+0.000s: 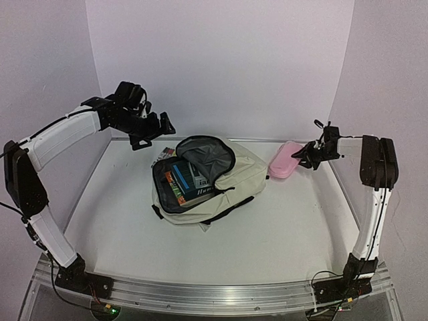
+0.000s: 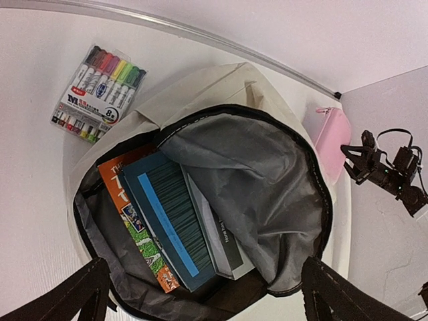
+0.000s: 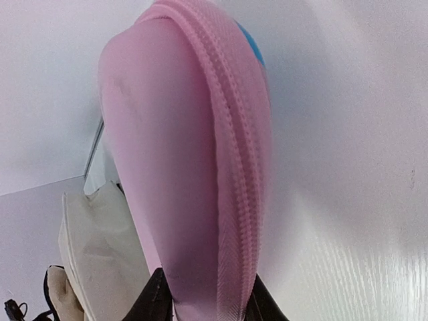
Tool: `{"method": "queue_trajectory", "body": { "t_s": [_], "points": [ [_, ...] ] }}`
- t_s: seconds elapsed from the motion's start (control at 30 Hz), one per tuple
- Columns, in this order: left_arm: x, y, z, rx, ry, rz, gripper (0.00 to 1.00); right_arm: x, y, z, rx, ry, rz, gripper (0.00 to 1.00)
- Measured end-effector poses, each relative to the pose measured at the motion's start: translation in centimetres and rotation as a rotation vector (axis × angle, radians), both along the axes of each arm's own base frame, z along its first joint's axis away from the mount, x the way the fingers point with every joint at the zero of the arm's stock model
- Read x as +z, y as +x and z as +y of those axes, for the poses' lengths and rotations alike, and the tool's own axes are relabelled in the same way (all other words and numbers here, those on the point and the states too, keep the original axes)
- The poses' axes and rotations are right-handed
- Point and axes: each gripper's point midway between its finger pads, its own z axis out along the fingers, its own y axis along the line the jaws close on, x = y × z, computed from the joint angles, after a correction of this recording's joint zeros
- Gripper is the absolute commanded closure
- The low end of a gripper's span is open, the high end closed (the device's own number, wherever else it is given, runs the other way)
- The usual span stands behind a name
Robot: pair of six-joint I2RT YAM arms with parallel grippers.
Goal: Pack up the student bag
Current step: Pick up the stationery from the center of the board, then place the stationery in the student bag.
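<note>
The student bag (image 1: pixel 234 175) lies mid-desk (image 1: pixel 281 231), its mouth unzipped and books (image 1: pixel 189 182) showing inside. The left end effector (image 1: pixel 155 132) hangs above the bag, fingers spread wide and holding nothing. The right end effector (image 1: pixel 305 158) grips the pink pencil case (image 1: pixel 284 161) by the middle of its long side, just beside the bag's right side. A marker pack (image 2: pixel 97 92) lies behind the bag.

Marker pack (image 2: pixel 99 92) on the white table (image 1: pixel 120 214) — pink pencil case (image 1: pixel 285 162) well apart.
</note>
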Motion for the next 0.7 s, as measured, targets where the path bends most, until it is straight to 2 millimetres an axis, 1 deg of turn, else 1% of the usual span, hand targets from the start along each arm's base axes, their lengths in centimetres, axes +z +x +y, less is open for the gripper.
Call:
{"method": "queue_trajectory", "body": {
  "t_s": [0.1,0.17,0.27,0.33,0.37,0.43,0.5,0.6,0.7],
  "points": [
    [1.2,0.2,0.3,-0.005,-0.024,-0.003,0.0,3.8,0.1,0.0,0.018,-0.048,-0.088,1.0],
    [2.3,0.3,0.4,-0.008,-0.043,-0.007,0.0,7.4,0.2,0.0,0.033,-0.105,-0.175,1.0],
    [4.0,0.4,0.4,-0.02,-0.079,-0.025,0.0,13.4,0.1,0.7,0.063,-0.198,-0.326,1.0],
    [4.7,0.4,0.2,-0.032,-0.102,-0.03,0.0,17.4,-0.5,2.0,0.091,-0.275,-0.439,1.0],
    [5.0,0.3,0.1,-0.037,-0.112,-0.03,0.0,19.0,-0.9,2.7,0.108,-0.316,-0.488,1.0],
    [5.5,0.2,0.0,-0.043,-0.138,-0.021,0.0,22.2,-2.4,5.0,0.156,-0.416,-0.594,1.0],
    [6.1,-0.1,-0.2,-0.05,-0.168,-0.008,0.0,24.8,-4.2,8.0,0.219,-0.523,-0.699,1.0],
    [7.1,-0.2,-0.4,-0.056,-0.218,0.006,0.0,26.7,-6.5,11.6,0.303,-0.645,-0.809,1.0],
    [7.4,-0.6,-0.6,-0.059,-0.265,0.039,0.0,27.1,-8.2,14.6,0.372,-0.789,-0.888,1.0]
  ]
}}
